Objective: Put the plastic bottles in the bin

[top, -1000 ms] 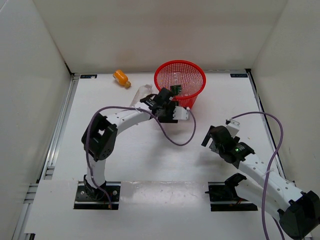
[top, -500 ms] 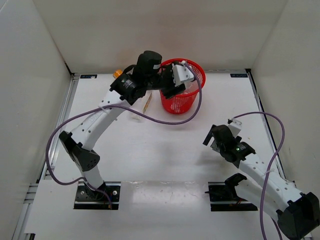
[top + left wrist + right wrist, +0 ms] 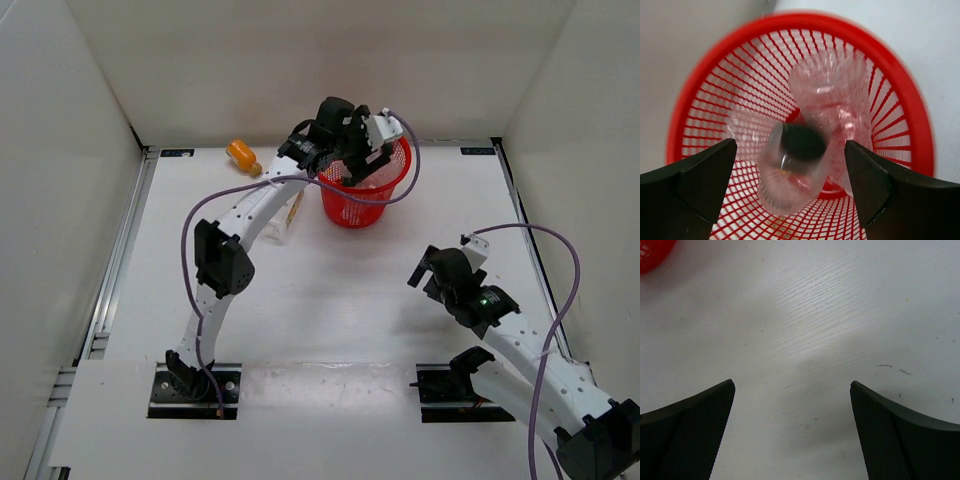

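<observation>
My left gripper (image 3: pixel 368 152) hangs above the bin (image 3: pixel 392 190), a round red mesh basket at the back of the table. In the left wrist view the left gripper (image 3: pixel 790 145) is open, and a blurred clear bottle with a black label (image 3: pixel 790 175) is loose between the jaws, touching neither finger, inside the bin (image 3: pixel 710 90). Another clear bottle (image 3: pixel 832 92) lies deeper in the bin. An orange bottle (image 3: pixel 243 155) lies at the back left. A clear bottle (image 3: pixel 291 212) rests on the table, partly hidden by the left arm. My right gripper (image 3: pixel 432 268) (image 3: pixel 792 385) is open over bare table.
White walls enclose the table on three sides. A metal rail (image 3: pixel 120 260) runs along the left edge. The left arm's purple cable (image 3: pixel 200 215) loops over the table's left half. A sliver of the red bin (image 3: pixel 650 252) shows in the right wrist view's top left corner.
The left arm lifted from the table beside the bin and swung over it. Its jaws opened and let go of the black-labelled bottle, now loose in the bin. The right arm barely moved.
</observation>
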{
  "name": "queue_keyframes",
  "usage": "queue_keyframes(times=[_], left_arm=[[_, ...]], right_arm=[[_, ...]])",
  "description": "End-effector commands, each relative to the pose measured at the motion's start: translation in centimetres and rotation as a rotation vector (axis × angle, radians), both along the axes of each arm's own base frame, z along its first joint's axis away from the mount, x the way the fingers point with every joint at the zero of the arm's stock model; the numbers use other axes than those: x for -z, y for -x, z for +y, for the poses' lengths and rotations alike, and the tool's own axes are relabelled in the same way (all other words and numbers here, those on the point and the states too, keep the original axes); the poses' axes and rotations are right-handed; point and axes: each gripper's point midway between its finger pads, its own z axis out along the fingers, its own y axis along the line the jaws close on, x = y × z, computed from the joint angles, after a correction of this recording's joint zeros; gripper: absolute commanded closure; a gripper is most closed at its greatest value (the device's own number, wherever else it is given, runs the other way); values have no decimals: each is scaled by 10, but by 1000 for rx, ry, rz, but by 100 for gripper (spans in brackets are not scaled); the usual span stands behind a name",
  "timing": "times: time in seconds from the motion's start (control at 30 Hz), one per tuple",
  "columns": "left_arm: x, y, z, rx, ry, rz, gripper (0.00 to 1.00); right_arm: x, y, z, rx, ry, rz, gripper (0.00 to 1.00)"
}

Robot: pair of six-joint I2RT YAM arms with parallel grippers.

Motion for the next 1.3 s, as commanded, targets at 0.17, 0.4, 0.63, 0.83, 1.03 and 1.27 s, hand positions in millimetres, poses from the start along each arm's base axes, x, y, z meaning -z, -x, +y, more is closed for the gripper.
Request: queue_keyframes(times=[0.17, 0.4, 0.63, 0.83, 1.03, 1.27], left_arm=[[-96, 9, 29, -169, 177, -63, 0], [-145, 18, 118, -477, 217, -120, 0], [-86, 25, 304, -1079, 63, -90, 0], [-17, 83, 420, -1376, 61, 38, 0], [24, 149, 473, -1477, 46, 88, 0], [61, 193, 489, -1522, 26, 120, 0]], right_arm=[[-28, -7, 24, -137, -18, -35, 1], [-49, -22, 74, -318, 71, -44, 1], [-106, -52, 163, -434, -35, -179, 1], [-111, -89, 250, -468, -139, -108, 1], [-90, -127, 329, -441, -155, -22, 1], [-55, -179, 378, -292, -186, -21, 1]])
